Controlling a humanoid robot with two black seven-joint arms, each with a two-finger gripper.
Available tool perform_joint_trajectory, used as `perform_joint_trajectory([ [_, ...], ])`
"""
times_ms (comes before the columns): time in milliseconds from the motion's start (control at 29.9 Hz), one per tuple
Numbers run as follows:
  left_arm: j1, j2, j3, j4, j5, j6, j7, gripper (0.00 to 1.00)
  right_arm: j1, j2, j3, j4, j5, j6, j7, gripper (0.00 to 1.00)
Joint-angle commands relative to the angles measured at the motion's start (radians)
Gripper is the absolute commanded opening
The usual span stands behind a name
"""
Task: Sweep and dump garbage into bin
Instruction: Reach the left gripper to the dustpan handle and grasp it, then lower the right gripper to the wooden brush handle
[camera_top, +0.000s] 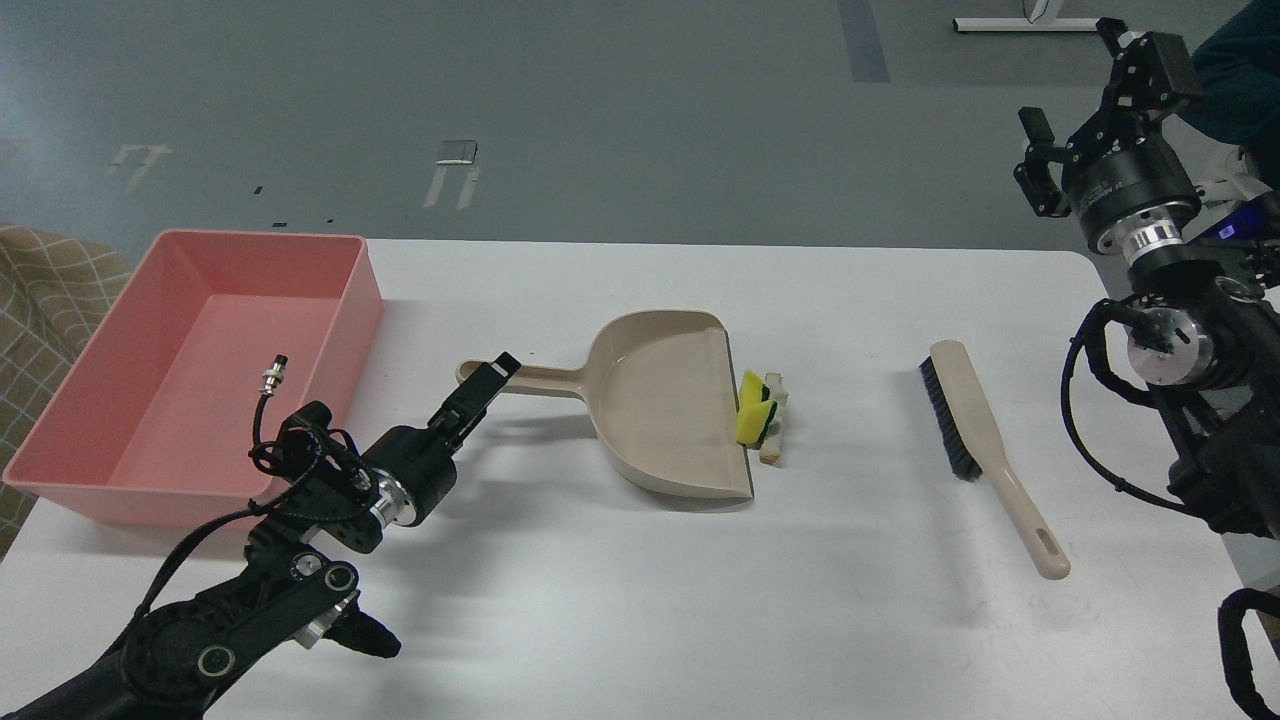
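The robot's black left arm enters at the near left corner of a white table (640, 600) and reaches forward. Its left gripper (492, 378) sits at the end of the dustpan's handle, seen nearly edge-on, so whether it is parted or closed on the handle cannot be told. The beige dustpan (665, 405) lies flat in the middle of the table, its mouth facing right. Touching that front lip lies the garbage (762, 412): yellow pieces with a green edge and pale scraps. Farther right, well apart, a beige hand brush (985, 445) with black bristles lies with its handle pointing near. At the far left stands the salmon-pink bin (120, 470). The right gripper (1085, 115) is raised at the far right, off the table, fingers spread apart, holding nothing.
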Motion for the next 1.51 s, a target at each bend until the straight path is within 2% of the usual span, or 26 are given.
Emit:
perform_joint_trajectory([
  [0,-0.016,-0.017,0.003,0.022,-0.001,0.006,0.002,0.98,0.001,0.002,0.0,0.0,0.0,0.0,0.0,1.0],
  [301,-0.034,-0.043,0.006,0.056,0.007,0.012,0.003,0.95,-0.001,0.0,0.0,0.0,0.0,0.0,0.0,1.0],
  [368,-0.036,-0.045,0.008,0.057,0.009,0.012,0.006,0.84,-0.001,0.002,0.0,0.0,0.0,0.0,0.0,1.0],
  [401,-0.036,-0.045,0.008,0.057,0.009,0.012,0.008,0.74,0.001,0.002,0.0,0.0,0.0,0.0,0.0,1.0],
  [435,-0.036,-0.045,0.008,0.057,0.01,0.012,0.017,0.59,0.001,0.002,0.0,0.0,0.0,0.0,0.0,1.0],
  [468,-0.036,-0.045,0.008,0.057,0.01,0.012,0.023,0.49,0.001,0.003,0.0,0.0,-0.001,0.0,0.0,1.0],
  [502,-0.036,-0.047,0.008,0.057,0.01,0.012,0.037,0.32,0.001,0.003,0.0,0.0,-0.001,0.0,0.0,1.0],
  [602,-0.037,-0.047,0.008,0.059,0.009,0.012,0.064,0.15,0.003,0.005,0.0,0.0,-0.001,-0.001,0.0,1.0],
  [636,-0.037,-0.047,0.008,0.059,0.009,0.012,0.068,0.13,0.003,0.005,-0.002,0.0,-0.001,-0.001,0.0,1.0],
  [703,-0.037,-0.047,0.008,0.059,0.009,0.012,0.071,0.0,0.001,0.005,-0.002,0.0,-0.001,-0.001,0.0,1.0],
  [870,-0.037,-0.045,0.008,0.059,0.009,0.012,0.086,0.0,0.001,0.002,-0.002,0.001,-0.001,-0.001,0.0,1.0],
  [1104,-0.054,-0.047,0.004,0.057,0.006,0.016,0.081,0.0,0.001,-0.006,0.0,0.0,0.0,-0.006,0.0,1.0],
  [1305,-0.059,-0.047,0.006,0.057,0.007,0.059,0.074,0.0,-0.001,-0.044,-0.002,0.003,0.0,-0.006,0.0,1.0],
  [1405,-0.059,-0.051,0.006,0.059,0.009,0.073,0.072,0.0,-0.004,-0.092,-0.025,0.017,-0.009,-0.003,-0.002,1.0],
  [1472,-0.06,-0.051,0.006,0.059,0.009,0.079,0.069,0.0,-0.011,-0.191,-0.145,0.093,-0.011,-0.001,-0.005,1.0],
])
